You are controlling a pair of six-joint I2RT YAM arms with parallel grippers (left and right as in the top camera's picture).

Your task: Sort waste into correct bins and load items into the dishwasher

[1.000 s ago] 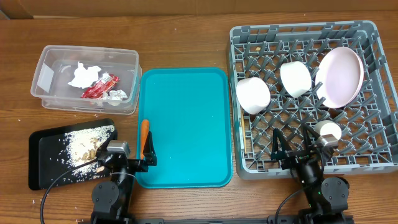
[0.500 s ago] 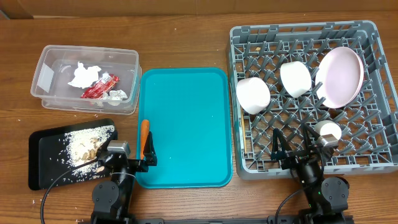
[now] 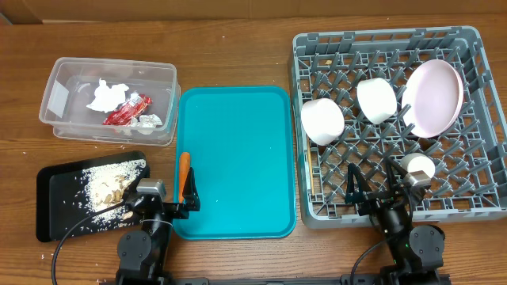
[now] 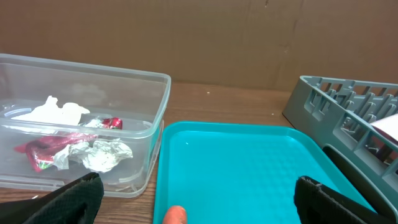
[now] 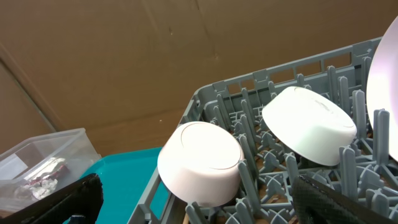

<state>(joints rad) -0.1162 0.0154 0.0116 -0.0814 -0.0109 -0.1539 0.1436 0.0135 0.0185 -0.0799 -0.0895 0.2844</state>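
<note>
I've got both grippers released and empty: left gripper over the teal tray's near-left corner, right gripper at the dish rack's near edge. White bowls, cup and pink dish sit racked. Paper, red wrapper and foil lie in the clear tub toward the tabletop's far-left. Crumbs cover the black tray at the near-left corner.

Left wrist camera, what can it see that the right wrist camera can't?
Only the left wrist view shows the crumpled white paper and an orange rounded tip at the tray's near edge. Only the right wrist view shows two white round bowls among the rack's pegs, and the edge of the pale pink round plate. Both show the clear rectangular plastic tub, the teal serving tray and the grey plastic dish rack.
</note>
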